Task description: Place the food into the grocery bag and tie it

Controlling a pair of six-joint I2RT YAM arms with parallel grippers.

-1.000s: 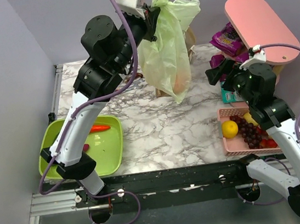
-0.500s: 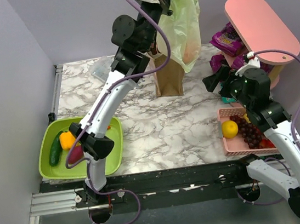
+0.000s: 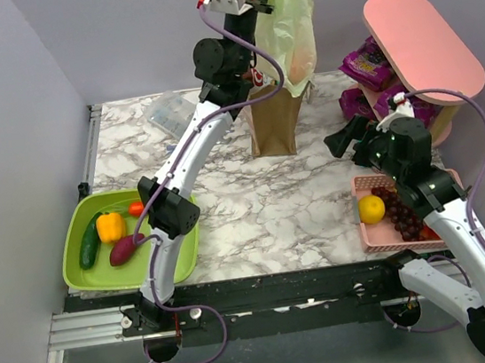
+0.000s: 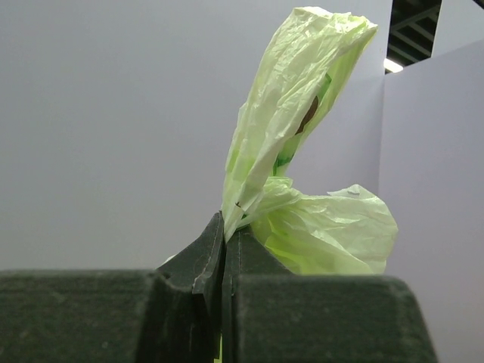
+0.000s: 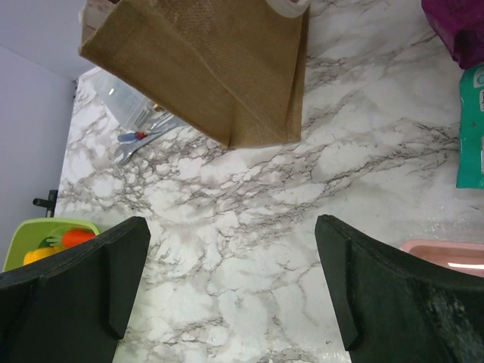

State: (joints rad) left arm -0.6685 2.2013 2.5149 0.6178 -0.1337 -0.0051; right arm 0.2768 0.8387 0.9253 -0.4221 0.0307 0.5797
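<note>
while the yellow pepper (image 3: 111, 226) and a few other pieces are lying on the green tray (image 3: 71, 262) at the far left, well apart from everything else, the main worry is sitting further right and high up: the left pincer (image 4: 224, 240) is pressing together on only a thin fold of the grocery bag (image 3: 292, 27), which is hanging in the air above the back of the tabletop (image 3: 254, 198), close to the top of the brown paper bag (image 3: 272, 124). judging by the wrist view, the plastic is being pinched near its top edge rather than through a whole handle, so the slick film could be sliding out under any weight or jerk. something orange is showing faintly through the plastic, so a drop would likely be spilling it. lowering could also be going wrong, since the hanging bottom might be snagging on the paper bag or tipping it. to the right, the right pincer (image 5: 231, 265) is hovering with its fingers wide apart and holding nothing, near the pink basket (image 3: 361, 185) where a round yellow-orange fruit (image 3: 371, 209) is resting. with the bag's top being pinched and held so high, this arm is finding no opening to feed food into, and reaching for a handle could be tugging the film loose.
</note>
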